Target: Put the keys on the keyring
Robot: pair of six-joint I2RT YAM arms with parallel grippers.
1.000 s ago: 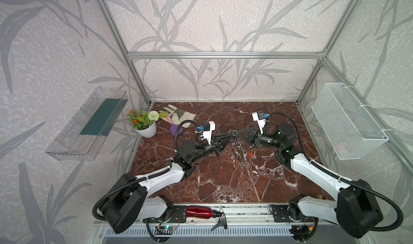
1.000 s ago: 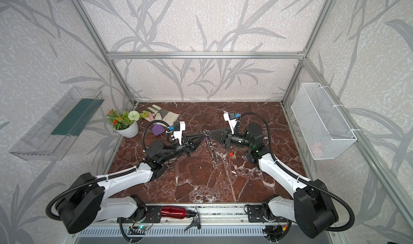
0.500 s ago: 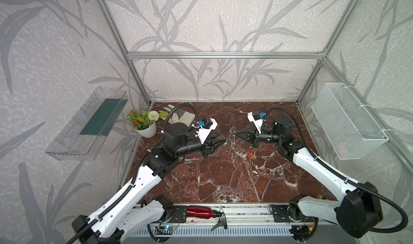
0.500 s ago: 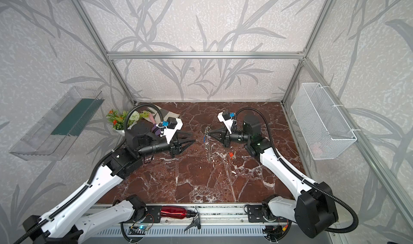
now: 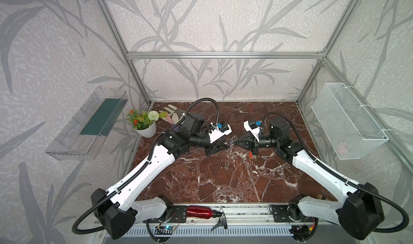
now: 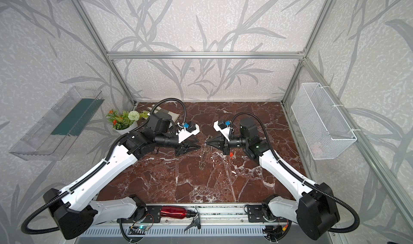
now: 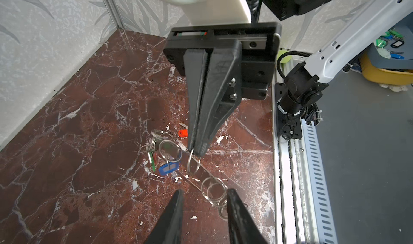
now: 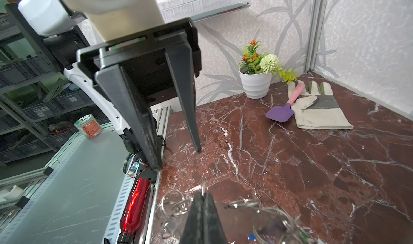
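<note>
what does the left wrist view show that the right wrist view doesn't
Only left wrist: a red-tagged key lying on the marble table, and the right arm's base. Only right wrist: potted plant, work glove, purple trowel, red bottle. Both: the keyring, one split ring pinched in the shut right end effector, the open left end effector, and that table.

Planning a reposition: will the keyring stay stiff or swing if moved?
Probably floppy: the keyring dangles from one ring pinched in the shut right hand, so it may swing. The tagged keys on it would likely shift about. Thin smooth wire could slip.
</note>
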